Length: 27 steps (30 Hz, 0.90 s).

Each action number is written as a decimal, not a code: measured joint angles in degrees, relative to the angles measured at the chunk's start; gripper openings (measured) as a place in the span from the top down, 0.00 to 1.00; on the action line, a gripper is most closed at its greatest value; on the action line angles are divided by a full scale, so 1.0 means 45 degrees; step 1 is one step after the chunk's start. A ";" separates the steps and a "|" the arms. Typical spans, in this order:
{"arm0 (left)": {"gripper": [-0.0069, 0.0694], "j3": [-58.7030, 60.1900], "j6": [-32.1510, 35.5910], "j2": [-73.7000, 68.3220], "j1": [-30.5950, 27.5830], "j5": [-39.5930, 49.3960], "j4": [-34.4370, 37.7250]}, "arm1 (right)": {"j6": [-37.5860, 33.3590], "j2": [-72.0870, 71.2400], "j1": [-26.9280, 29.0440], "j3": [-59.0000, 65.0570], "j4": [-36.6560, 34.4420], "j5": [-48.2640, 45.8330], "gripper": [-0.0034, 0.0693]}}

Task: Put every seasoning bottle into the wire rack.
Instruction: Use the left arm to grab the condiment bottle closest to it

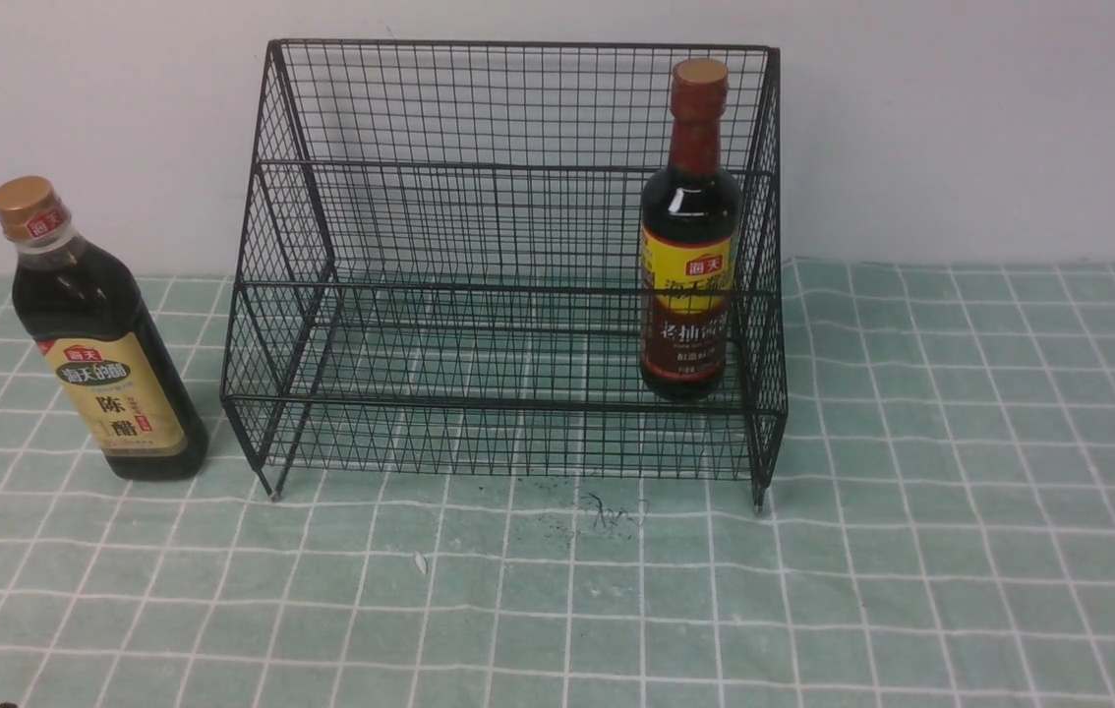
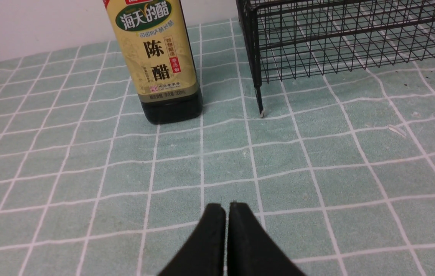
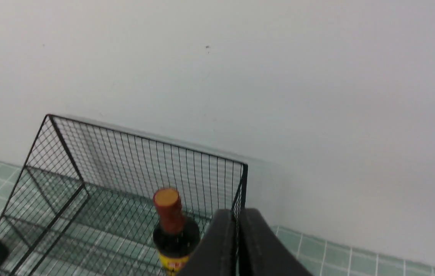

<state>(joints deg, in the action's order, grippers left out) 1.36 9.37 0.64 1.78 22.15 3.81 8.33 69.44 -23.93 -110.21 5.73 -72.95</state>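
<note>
I have half the job done as things lie: the dark soy sauce bottle, with its red-brown neck wrap and yellow-and-maroon label, stands upright on the lower front tier of the black wire rack. It sits at the rack's right end, close against the side mesh, though I cannot tell whether it touches. That corner makes sense, since the mesh wall and the front rail hem it in and the whole left stretch of the tier is open for the second bottle. The vinegar bottle, with its gold cap and beige label, is outside the rack. It stands upright on the table just beside the rack's left front leg, so I judge it the one to fetch next. My left hand hangs low over the cloth with the vinegar bottle ahead of it and a stretch of cloth between. Its fingers are pressed together on nothing, so I'd have to spread them before closing in on that wide body. My right hand is up high, well back from the rack, looking down on the soy bottle's cap, also pressed together and empty. The table wears a pale green cloth with a white grid, a little rumpled, and soft enough that I'd set a tall bottle down with care. There are dark specks and a small white fleck on it in front of the rack. A plain white wall stands right behind the rack.
</note>
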 joint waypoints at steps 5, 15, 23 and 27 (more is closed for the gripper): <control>0.92 0.0000 0.0000 0.0000 0.0000 0.0000 0.0000 | 0.0279 -0.3824 0.0000 0.5687 -0.0271 0.1079 0.97; 0.92 0.0000 0.0000 0.0000 0.0000 0.0000 0.0000 | 0.1015 -0.9955 0.0000 1.6284 -0.2406 0.8605 0.97; 0.92 0.0000 0.0000 0.0000 0.0000 0.0000 0.0000 | 0.0920 -1.1873 0.0000 2.0142 -0.2789 1.0737 0.97; 0.92 0.0000 0.0000 0.0000 0.0000 0.0000 0.0000 | 0.0564 -1.1976 0.0000 2.0670 -0.2112 1.1830 0.97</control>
<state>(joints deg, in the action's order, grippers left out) 1.36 9.37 0.64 1.78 22.15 3.81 10.87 15.55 -23.93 -17.19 -3.77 -19.71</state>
